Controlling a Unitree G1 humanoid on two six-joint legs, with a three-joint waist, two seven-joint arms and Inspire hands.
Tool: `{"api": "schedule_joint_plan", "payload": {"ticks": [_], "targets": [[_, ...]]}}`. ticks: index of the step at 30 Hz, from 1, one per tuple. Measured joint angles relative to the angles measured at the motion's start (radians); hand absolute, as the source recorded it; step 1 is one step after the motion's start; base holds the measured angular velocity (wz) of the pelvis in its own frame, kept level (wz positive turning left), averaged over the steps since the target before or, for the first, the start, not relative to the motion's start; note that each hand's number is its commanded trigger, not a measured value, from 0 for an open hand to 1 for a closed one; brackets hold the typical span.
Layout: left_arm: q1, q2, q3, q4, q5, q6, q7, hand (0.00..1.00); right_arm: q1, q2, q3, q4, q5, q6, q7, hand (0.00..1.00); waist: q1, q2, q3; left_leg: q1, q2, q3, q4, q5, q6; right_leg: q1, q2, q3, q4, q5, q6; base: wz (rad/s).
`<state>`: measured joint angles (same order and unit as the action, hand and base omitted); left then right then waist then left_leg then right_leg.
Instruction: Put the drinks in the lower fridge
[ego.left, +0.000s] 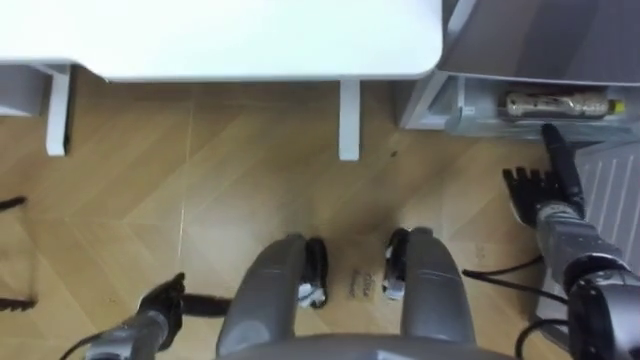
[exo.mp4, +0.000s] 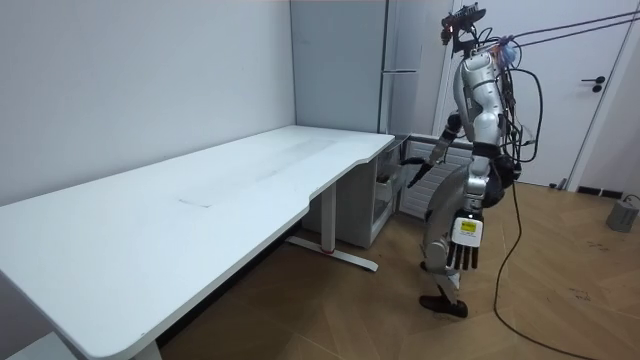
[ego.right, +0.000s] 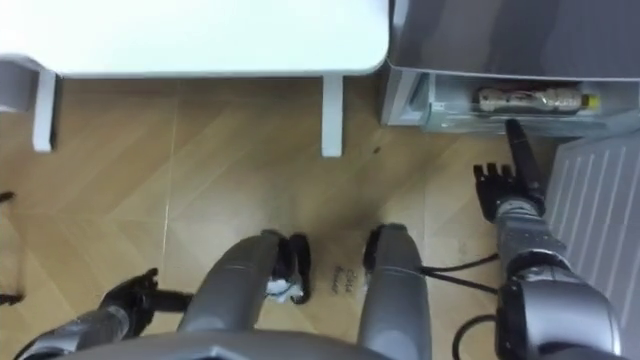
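Right hand (ego.left: 533, 195) reaches forward, fingers straight; left hand (ego.left: 163, 300) hangs.

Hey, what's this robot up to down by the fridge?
The robot stands at the end of the white desk, beside the fridge, whose lower drawer is open. One drink bottle lies on its side in that drawer. The right hand reaches toward the drawer's front edge, fingers open and holding nothing. I cannot tell whether it touches. The left hand hangs at its side, also empty.
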<state>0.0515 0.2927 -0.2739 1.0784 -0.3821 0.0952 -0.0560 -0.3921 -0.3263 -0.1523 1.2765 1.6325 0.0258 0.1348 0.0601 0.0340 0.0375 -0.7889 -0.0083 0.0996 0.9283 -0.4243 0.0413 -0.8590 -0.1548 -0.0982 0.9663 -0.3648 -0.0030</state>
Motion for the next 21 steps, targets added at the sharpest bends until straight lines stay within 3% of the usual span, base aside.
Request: {"api": "schedule_joint_plan", "payload": {"ticks": [4, 9, 12, 14, 16, 21], "targets": [[0.009, -0.001, 0.000, -0.016, 0.004, 0.010, 0.010, 0.00, -0.054, -0.032, 0.002, -0.001, 0.001, -0.002, 0.023, 0.00, 0.008, -0.011, 0.0009, -0.091, 0.000, 0.001, 0.135, -0.043, 0.006, -0.088, -0.014, 0.011, 0.131, -0.044, 0.003, 0.10], [0.015, 0.000, -0.001, -0.040, 0.025, 0.016, 0.016, 0.00, -0.093, -0.043, 0.013, -0.007, -0.001, -0.002, 0.032, 0.00, 0.004, -0.031, 0.0002, -0.170, -0.003, 0.005, 0.214, -0.053, 0.007, -0.169, -0.038, 0.015, 0.217, -0.059, -0.005, 0.08], [0.015, 0.000, -0.001, -0.051, 0.046, 0.021, 0.012, 0.00, -0.101, -0.061, 0.026, -0.020, -0.002, -0.001, 0.030, 0.00, 0.017, -0.031, -0.0004, -0.212, 0.004, 0.008, 0.260, -0.061, 0.007, -0.212, -0.039, 0.023, 0.256, -0.065, -0.004, -0.07], [0.020, 0.000, 0.000, -0.066, 0.049, 0.023, 0.006, 0.00, -0.108, -0.073, 0.045, -0.041, -0.008, -0.001, 0.022, 0.00, 0.028, -0.030, -0.0011, -0.240, 0.013, 0.008, 0.271, -0.060, 0.006, -0.240, -0.040, 0.019, 0.258, -0.059, -0.010, -0.14], [0.024, 0.001, 0.000, -0.079, 0.043, 0.028, 0.004, 0.00, -0.127, -0.083, 0.052, -0.041, -0.027, 0.000, 0.019, 0.00, 0.027, -0.030, -0.0011, -0.265, 0.012, 0.008, 0.270, -0.049, 0.009, -0.262, -0.059, 0.010, 0.255, -0.045, -0.013, 0.02], [0.032, 0.002, -0.002, -0.082, 0.042, 0.019, -0.004, 0.00, -0.139, -0.095, 0.052, -0.093, -0.023, -0.003, 0.000, 0.00, 0.029, -0.028, -0.0011, -0.308, 0.011, 0.012, 0.257, -0.022, 0.012, -0.301, -0.081, -0.002, 0.250, -0.034, -0.011, 0.10]]}}
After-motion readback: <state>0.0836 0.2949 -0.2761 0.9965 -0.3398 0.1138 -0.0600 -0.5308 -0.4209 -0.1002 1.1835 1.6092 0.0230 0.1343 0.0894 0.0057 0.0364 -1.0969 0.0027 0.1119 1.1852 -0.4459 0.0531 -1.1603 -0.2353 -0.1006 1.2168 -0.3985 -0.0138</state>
